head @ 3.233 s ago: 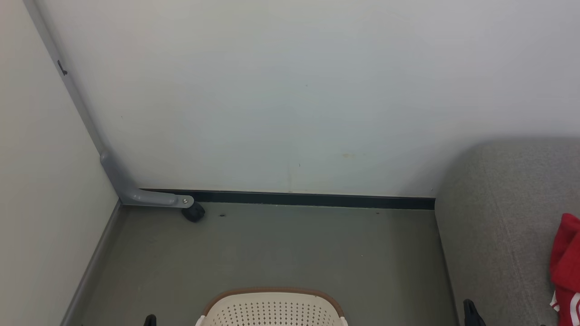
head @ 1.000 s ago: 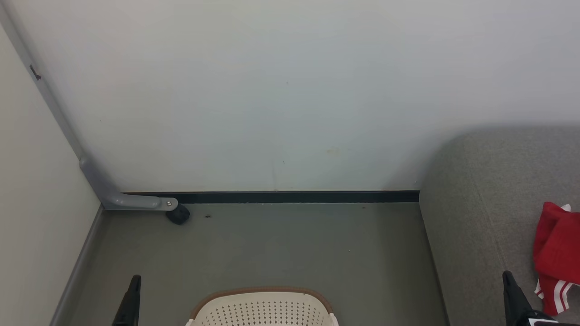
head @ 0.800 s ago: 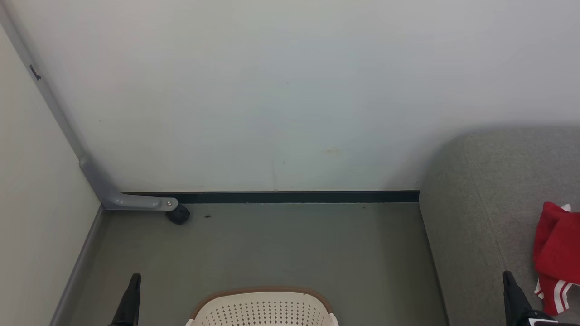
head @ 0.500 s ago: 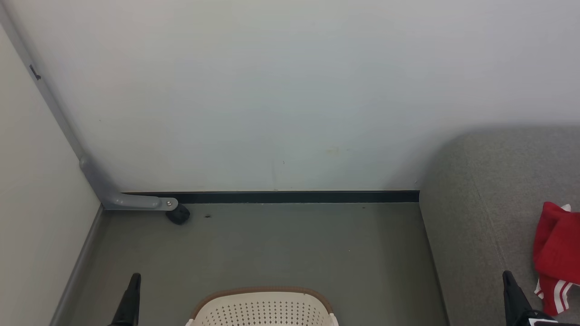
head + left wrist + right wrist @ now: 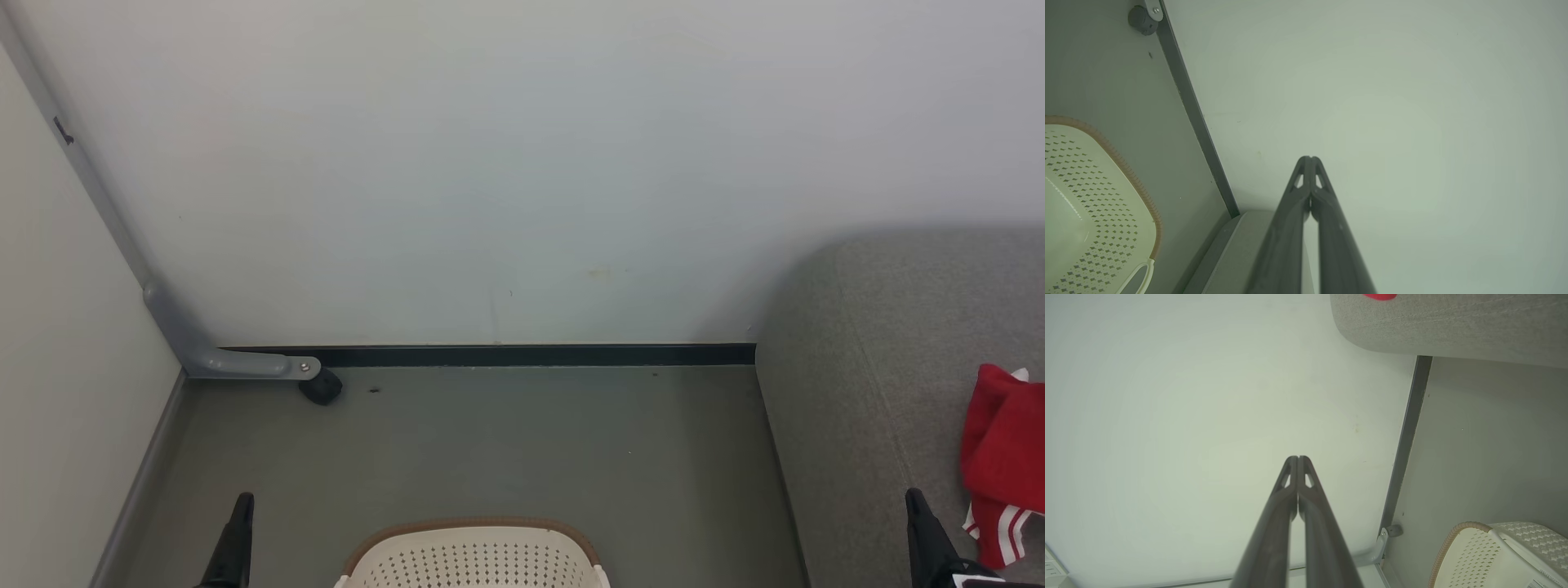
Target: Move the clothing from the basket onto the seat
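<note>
- The left gripper (image 5: 1310,158) has its two long dark fingers pressed together at the tips and holds nothing; in the head view it rises at 7 o'clock above the grey floor (image 5: 506,441)
- The right gripper (image 5: 1297,458) is closed tip to tip in the same way and is empty; in the head view it stands at 5 o'clock, in front of the seat's near part
- The cream perforated laundry basket (image 5: 473,555), with a brown woven-look rim, sits on the floor at 6 o'clock of the head view, between the two grippers
- The grey upholstered seat (image 5: 865,367) lies at 3 to 4 o'clock, its rounded corner against the white wall (image 5: 522,163)
- The red clothing (image 5: 1000,441), showing white stripes, lies crumpled on the seat at 4 o'clock, just beside the right gripper and well apart from the basket
- A dark baseboard (image 5: 531,355) runs along the foot of the wall; toward 8 o'clock a grey metal bracket (image 5: 237,362) ends at a small black caster (image 5: 320,387) on the floor
</note>
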